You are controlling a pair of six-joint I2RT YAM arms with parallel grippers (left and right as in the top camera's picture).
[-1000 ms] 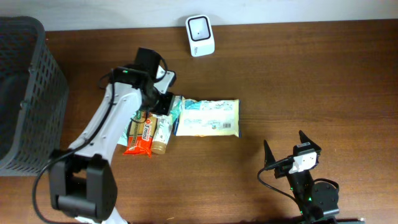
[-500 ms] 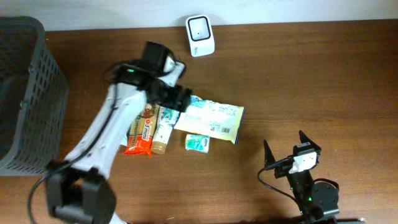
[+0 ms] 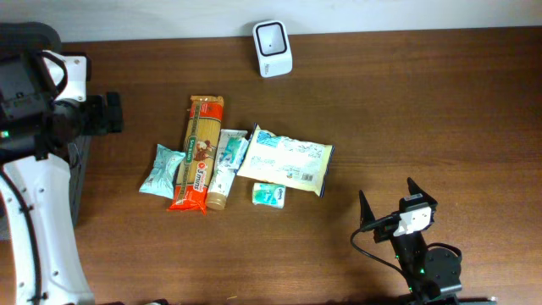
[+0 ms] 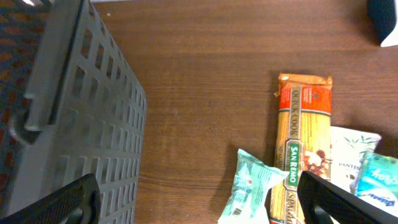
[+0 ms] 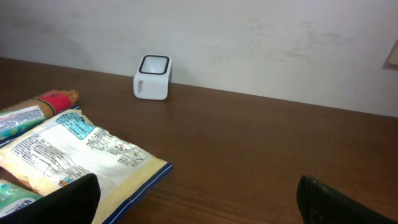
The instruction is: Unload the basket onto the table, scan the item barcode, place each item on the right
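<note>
We take the large bag [image 3: 286, 161] as the item to scan. It lies flat toward the middle of the table [image 3: 440, 102], well short of the scanner [image 3: 273, 36], which stands at the far edge.

A second ago the bag lay square to the table edges, with our left gripper down at its left end, jaws pinched. Now the bag sits skewed, its right end swung toward the near edge. A small packet [image 3: 269, 194] lies in the open just on its near side, where none showed a second ago.

The left gripper [image 3: 108, 113] has let go and pulled away to the left edge, above the basket [image 4: 68, 112]. Its jaws are spread wide and carry nothing. Left of the bag, the spaghetti pack [image 3: 197, 152] and the teal pouch [image 3: 161, 169] are uncovered again and look unmoved. The right gripper [image 3: 387, 193] rests toward the near right corner, jaws wide and empty, just as it was.

We judge the pick to have come to nothing. The bag was disturbed but not carried, and no barcode has faced the scanner. We will need a fresh grasp before any scan. We cannot tell which face of the bag carries the code.
</note>
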